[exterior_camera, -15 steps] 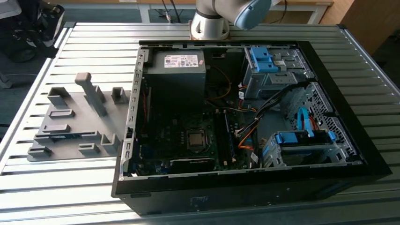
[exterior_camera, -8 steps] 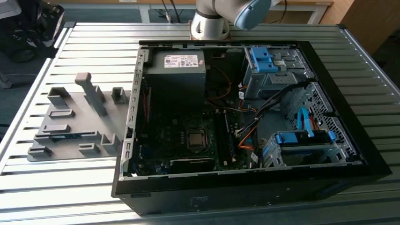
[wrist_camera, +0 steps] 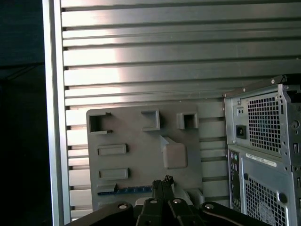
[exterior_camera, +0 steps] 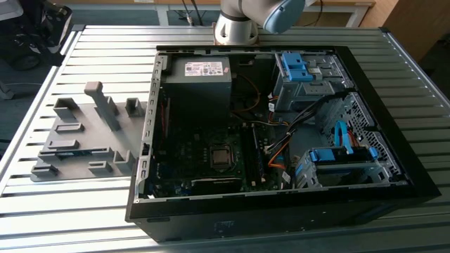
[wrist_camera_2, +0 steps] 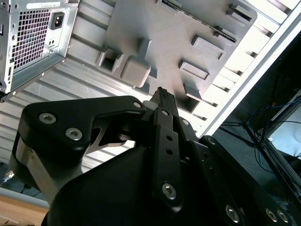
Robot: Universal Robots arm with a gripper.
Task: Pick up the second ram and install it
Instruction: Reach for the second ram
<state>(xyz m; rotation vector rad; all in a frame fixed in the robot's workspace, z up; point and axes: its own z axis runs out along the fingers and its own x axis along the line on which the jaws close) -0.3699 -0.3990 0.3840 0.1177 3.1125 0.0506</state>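
First, in the exterior view: open computer case (exterior_camera: 281, 132) on a slatted metal table (exterior_camera: 105, 47), grey holder plate (exterior_camera: 84, 137) just beside it on the exterior view's left, arm (exterior_camera: 243, 21) rising at the table's far side. Second ram (exterior_camera: 74, 153) standing on edge in a slot of that plate, a thin blue-green strip among grey blocks; not lifted, not installed. Next, in the second wrist view: gripper (wrist_camera_2: 160, 94) pressed together with nothing pinched, hanging above the holder plate and apart from it. Last, in the first wrist view: gripper (wrist_camera: 162, 182) likewise closed and empty, tips in line with the second ram (wrist_camera: 124, 189) below, apart from it by the look. Judged light, stiff and flat, but fragile: thin board, exposed chips, contact edge easily scratched. Best taken across the two broad faces near the middle of the long free edge, squarely, so as not to tilt in the slot; smooth faces likely slippery under a weak pinch, liable to crack under a hard one.
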